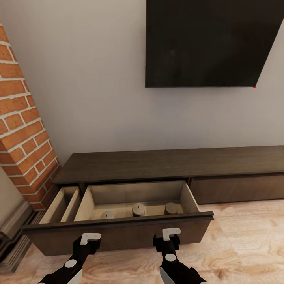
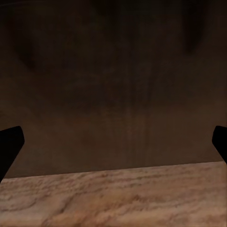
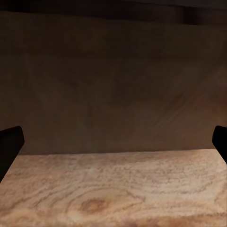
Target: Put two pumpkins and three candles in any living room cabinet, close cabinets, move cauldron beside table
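The long dark brown cabinet (image 1: 169, 163) stands against the wall with its left drawer pulled out. Three tan candles (image 1: 107, 214) (image 1: 138, 209) (image 1: 170, 208) stand upright in a row in the drawer's pale wide compartment. My left gripper (image 1: 90, 238) and right gripper (image 1: 171, 233) are low in front of the dark drawer front (image 1: 118, 232), both open and holding nothing. In the left wrist view the drawer front (image 2: 113, 94) lies close ahead between the spread fingertips (image 2: 9, 146). The right wrist view faces the same front (image 3: 113, 85). The pumpkins and cauldron are out of view.
A red brick column (image 1: 23, 130) rises at the left, beside a narrower pale drawer compartment (image 1: 59, 205). A black flat screen (image 1: 209, 43) hangs on the wall above. The cabinet's right drawer front (image 1: 236, 187) is shut. Light wood floor (image 1: 244, 244) stretches to the right.
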{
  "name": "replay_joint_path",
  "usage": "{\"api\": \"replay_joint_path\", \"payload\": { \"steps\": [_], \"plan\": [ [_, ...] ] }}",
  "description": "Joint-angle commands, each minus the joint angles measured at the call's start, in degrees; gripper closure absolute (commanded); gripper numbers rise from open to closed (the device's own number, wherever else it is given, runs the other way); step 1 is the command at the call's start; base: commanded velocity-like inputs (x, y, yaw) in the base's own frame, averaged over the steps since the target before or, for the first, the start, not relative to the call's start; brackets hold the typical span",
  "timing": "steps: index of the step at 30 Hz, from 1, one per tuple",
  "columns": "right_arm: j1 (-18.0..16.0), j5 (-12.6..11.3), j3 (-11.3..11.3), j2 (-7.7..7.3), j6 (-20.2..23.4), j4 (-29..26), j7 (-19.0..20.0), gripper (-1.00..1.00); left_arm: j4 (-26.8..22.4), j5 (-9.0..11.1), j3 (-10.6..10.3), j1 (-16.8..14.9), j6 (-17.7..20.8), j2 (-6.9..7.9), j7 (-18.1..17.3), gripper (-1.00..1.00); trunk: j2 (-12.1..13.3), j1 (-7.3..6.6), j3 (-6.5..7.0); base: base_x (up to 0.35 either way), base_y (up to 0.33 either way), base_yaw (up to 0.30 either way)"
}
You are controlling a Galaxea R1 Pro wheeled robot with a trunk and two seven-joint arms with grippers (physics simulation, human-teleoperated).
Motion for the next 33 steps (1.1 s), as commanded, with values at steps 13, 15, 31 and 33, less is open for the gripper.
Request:
{"api": "replay_joint_path", "payload": {
  "steps": [13,15,31,33],
  "plan": [
    [-0.07,-0.61,0.44,-0.02,-0.38,0.04,-0.30,-1.00,0.01,0.18,-0.49,-0.03,-0.14,0.05,0.40,-1.00,-0.02,-0.01,-0.05,0.062,0.019,0.000],
    [-0.07,-0.61,0.44,-0.02,-0.38,0.04,-0.30,-1.00,0.02,0.18,-0.49,-0.03,-0.19,0.05,0.41,-1.00,-0.02,-0.01,-0.05,0.058,0.019,0.000],
    [-0.07,-0.61,0.44,-0.02,-0.38,0.04,-0.30,-1.00,0.02,0.17,-0.49,-0.03,-0.13,0.05,0.41,-1.00,-0.02,-0.01,-0.05,0.072,0.002,0.000],
    [-0.07,-0.61,0.44,-0.02,-0.38,0.04,-0.30,-1.00,0.02,0.17,-0.49,-0.03,-0.13,0.05,0.41,-1.00,-0.02,-0.01,-0.05,0.235,0.000,0.000]
  ]
}}
